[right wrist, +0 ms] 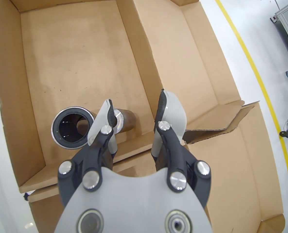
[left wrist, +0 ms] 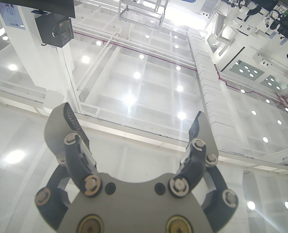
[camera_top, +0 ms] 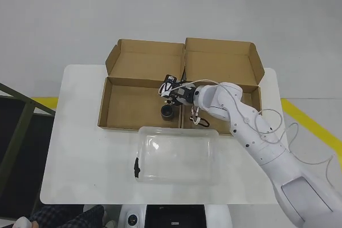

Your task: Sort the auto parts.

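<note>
The right tool [right wrist: 135, 98] hangs released, with nothing in it, over the left cardboard box [camera_top: 131, 105] at the worktop's [camera_top: 85, 142] far edge. Its jaws are spread above a metal tube [right wrist: 124, 122] lying in that box's far corner, against the wall shared with the right box [right wrist: 231, 170]. The tube looks sorted there. The left tool [left wrist: 133, 109], also released, points at the ceiling, probably parked clear. A small black part [camera_top: 136, 168] lies at the left end of the clear bin [camera_top: 176, 154], near the front edge, likely still unsorted.
</note>
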Robot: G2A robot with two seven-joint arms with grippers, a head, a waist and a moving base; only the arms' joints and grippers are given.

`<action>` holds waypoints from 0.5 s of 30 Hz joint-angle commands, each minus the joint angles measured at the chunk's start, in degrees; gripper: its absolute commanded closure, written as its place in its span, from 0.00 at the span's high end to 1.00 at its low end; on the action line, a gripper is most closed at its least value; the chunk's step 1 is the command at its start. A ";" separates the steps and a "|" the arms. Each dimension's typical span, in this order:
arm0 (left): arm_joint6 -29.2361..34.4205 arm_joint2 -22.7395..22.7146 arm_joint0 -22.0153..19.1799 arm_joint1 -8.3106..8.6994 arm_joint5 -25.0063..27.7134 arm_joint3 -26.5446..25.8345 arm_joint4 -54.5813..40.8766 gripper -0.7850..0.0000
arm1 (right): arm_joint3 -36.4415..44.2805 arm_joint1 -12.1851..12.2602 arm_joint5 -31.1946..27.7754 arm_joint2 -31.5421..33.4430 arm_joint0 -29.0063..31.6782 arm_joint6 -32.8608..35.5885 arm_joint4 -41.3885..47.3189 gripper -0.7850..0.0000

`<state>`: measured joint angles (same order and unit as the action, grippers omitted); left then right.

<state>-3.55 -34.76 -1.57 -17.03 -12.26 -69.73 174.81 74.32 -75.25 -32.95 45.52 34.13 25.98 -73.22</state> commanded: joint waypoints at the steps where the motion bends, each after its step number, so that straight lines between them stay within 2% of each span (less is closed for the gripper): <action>1: 0.00 0.00 0.00 0.00 0.00 0.00 0.00 1.00 | 2.35 0.41 -0.30 1.24 0.99 0.15 -0.05 0.43; 8: 0.00 0.00 0.00 0.00 0.00 0.00 0.00 1.00 | 11.95 2.14 -2.11 6.62 5.65 0.90 0.42 0.44; 15: 0.00 0.00 0.00 0.00 0.00 0.00 0.00 1.00 | 21.49 4.10 -3.62 12.84 12.99 1.32 0.74 0.45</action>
<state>-3.55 -34.76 -1.57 -17.03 -12.26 -69.73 174.81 94.51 -71.42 -36.39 57.36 45.89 27.33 -72.54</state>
